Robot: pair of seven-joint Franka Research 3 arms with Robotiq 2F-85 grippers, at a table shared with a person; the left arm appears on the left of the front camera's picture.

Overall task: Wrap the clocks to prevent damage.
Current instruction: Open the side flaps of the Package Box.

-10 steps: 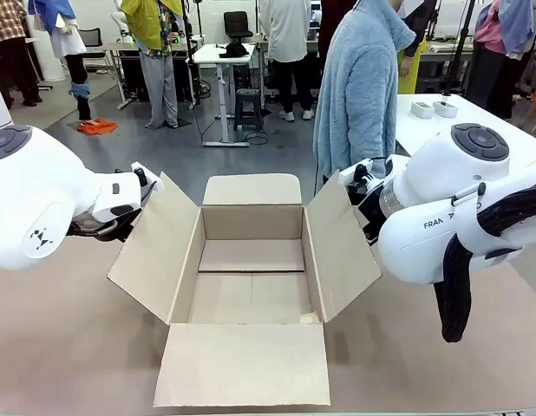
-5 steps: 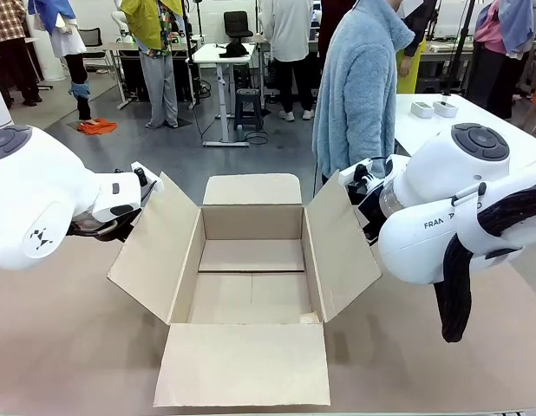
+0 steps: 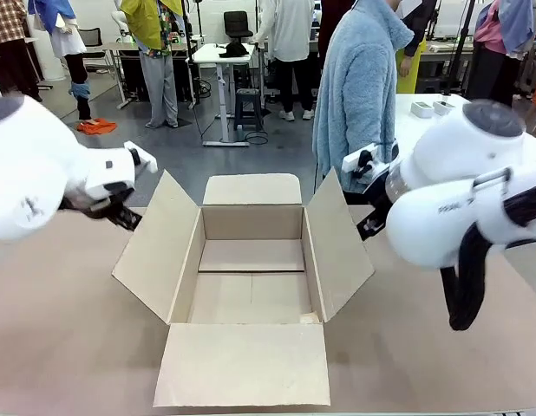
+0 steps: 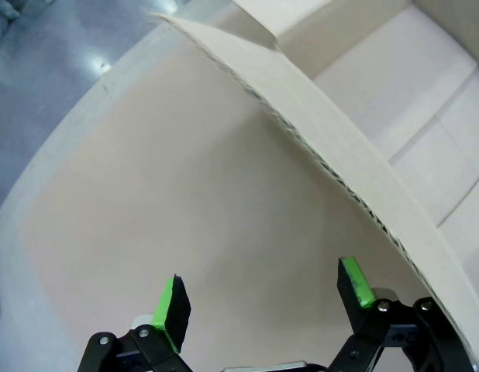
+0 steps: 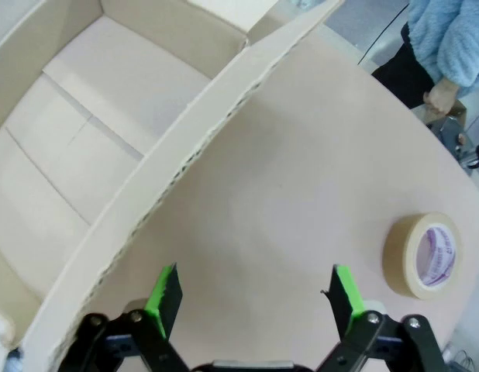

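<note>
No readable text; purple print on tape roll point(image 5: 422, 254) illegible.

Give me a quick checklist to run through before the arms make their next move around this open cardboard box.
1. Left hand open, holding nothing: ok.
2. Right hand open, holding nothing: ok.
3. Cardboard box open, four flaps spread outward: ok.
4. Box floor shows bare cardboard: ok.
5. Tape roll on the table, outside the box, near the right hand: ok.
6. Wrapped clocks ready to load: cannot tell.
</note>
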